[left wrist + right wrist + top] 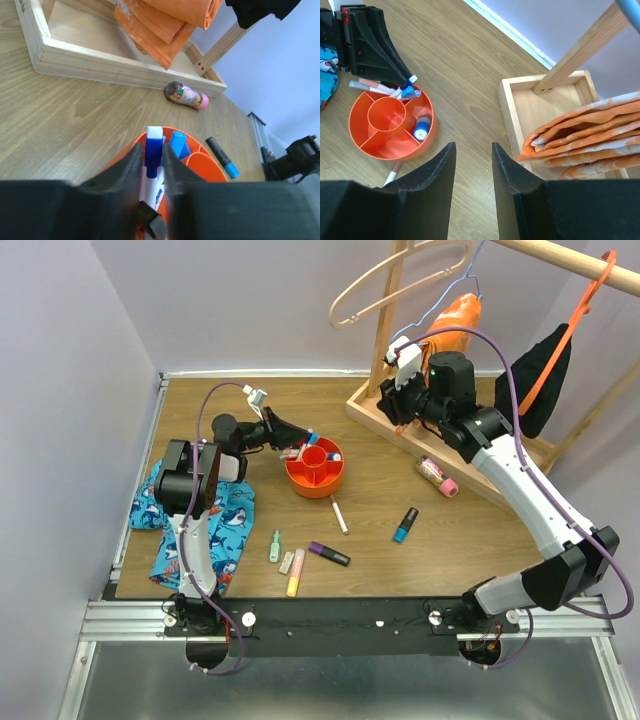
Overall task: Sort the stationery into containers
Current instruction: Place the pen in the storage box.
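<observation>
The red-orange bowl (312, 489) stands mid-table with several markers in it. My left gripper (296, 446) is at its left rim, shut on a white marker with a blue cap (154, 145) that it holds over the bowl's (202, 169) edge. My right gripper (399, 392) is open and empty, high over the wooden rack base, and looks down on the bowl (428, 138). On the table lie a white pen (340, 517), a black-and-blue marker (405, 525), a purple marker (329, 554), a green highlighter (274, 546), a yellow highlighter (296, 578) and a pink patterned tube (437, 476).
The wooden rack base (385, 410) runs along the back right, with orange cloth (458, 320), black cloth (545, 375) and hangers above it. The blue shark-print cloth (230, 520) lies at the left by my left arm. Walls close the table's left and back.
</observation>
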You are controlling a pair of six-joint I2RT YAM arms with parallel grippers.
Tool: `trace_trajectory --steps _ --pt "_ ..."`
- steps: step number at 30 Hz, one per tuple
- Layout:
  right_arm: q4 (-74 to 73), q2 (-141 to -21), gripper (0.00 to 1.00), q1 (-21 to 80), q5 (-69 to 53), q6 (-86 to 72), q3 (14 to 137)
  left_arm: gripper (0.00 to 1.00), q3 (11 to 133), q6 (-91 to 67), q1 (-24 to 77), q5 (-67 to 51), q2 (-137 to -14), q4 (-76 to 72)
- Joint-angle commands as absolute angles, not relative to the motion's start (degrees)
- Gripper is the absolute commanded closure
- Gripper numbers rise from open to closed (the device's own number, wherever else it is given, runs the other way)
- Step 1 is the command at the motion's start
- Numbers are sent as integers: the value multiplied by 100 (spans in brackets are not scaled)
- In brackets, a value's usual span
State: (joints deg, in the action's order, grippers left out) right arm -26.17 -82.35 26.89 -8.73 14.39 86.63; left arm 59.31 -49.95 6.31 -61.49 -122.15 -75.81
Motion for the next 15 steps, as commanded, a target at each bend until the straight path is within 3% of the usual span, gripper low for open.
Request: trace_trajectory --steps 1,5,11,15 --pt "-2531 -8218 58 2672 -1046 1362 8631 54 5836 -5010 580 -6398 -11866 -9580" --pt "-2531 -8148 58 2672 -1116 1354 8578 47 5888 -5106 554 -6434 -11515 -9484" --pt "-2671 -8077 58 2689 -1379 1196 8508 43 6126 -5220 510 -6416 -10874 -9159" --pt "-3233 -8051 60 2821 -1748 801 8052 40 6223 -4984 282 -6460 -10144 -8055"
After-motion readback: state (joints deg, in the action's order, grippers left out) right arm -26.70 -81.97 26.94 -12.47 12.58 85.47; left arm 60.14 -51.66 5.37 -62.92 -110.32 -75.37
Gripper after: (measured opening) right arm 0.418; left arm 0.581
